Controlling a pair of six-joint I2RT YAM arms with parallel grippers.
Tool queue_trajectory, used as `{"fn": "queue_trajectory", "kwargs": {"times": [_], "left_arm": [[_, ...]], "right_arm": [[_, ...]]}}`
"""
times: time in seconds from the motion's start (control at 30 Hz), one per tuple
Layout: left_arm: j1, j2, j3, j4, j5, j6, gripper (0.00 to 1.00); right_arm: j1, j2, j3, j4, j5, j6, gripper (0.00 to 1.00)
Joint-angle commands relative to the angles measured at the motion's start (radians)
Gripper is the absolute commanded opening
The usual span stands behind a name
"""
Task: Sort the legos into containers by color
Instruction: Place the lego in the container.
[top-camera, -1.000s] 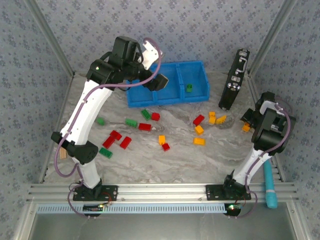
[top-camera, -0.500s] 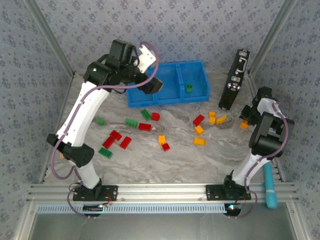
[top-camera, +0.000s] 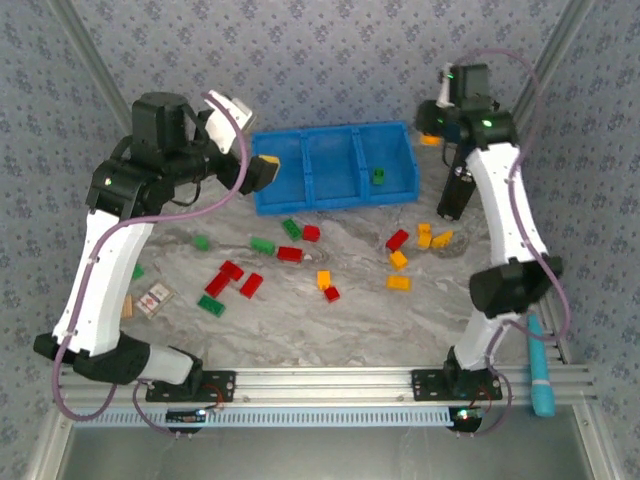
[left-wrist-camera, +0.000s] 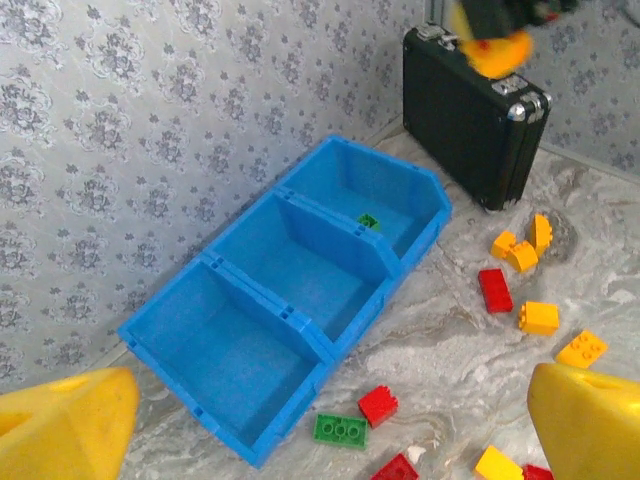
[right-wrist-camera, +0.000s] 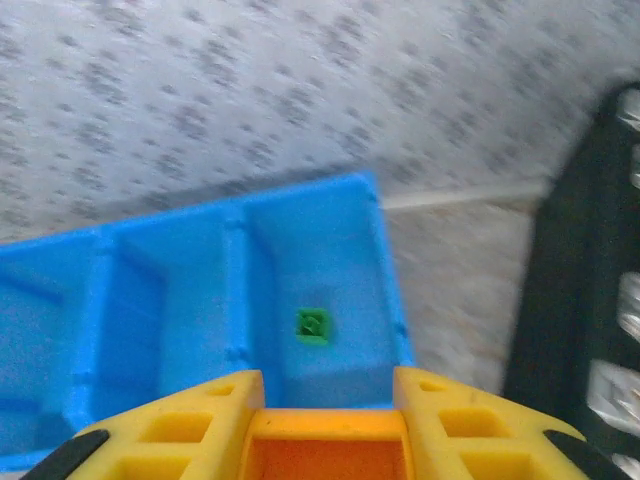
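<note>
left claw (top-camera: 258, 172) gaping wide — right arm stretched up, right claw (top-camera: 434, 122) pinching orange lego (right-wrist-camera: 325, 462)

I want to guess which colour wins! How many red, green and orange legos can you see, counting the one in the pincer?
Red legos: 7
Green legos: 6, one in the blue bin, one half hidden by the left arm
Orange legos: 7, one held in the right pincer
Total: 20
</note>
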Motion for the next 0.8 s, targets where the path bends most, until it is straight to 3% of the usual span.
{"fn": "queue_trajectory", "kwargs": {"times": [0.0, 0.1, 0.2, 0.4, 0.77], "left_arm": [[0.004, -0.036, -0.057, 0.05, 0.022, 0.024, 1.0], [0.003, -0.066, -0.091, 0.075, 0.027, 0.021, 1.0], [0.001, -0.096, -0.119, 0.083, 0.021, 0.028, 1.0], [0.0, -0.117, -0.14, 0.093, 0.01, 0.024, 1.0], [-0.008, -0.133, -0.178, 0.107, 0.013, 0.022, 1.0]], "right_arm": [[0.08, 0.238, 0.193, -0.063, 0.02, -0.096, 0.29], [0.123, 0.438, 0.405, -0.054, -0.031, -0.101, 0.29], [0.149, 0.575, 0.509, -0.01, -0.066, -0.088, 0.29], [0.175, 0.653, 0.347, 0.197, -0.205, -0.033, 0.29], [0.251, 0.759, 0.327, 0.199, -0.131, -0.057, 0.31]]}}
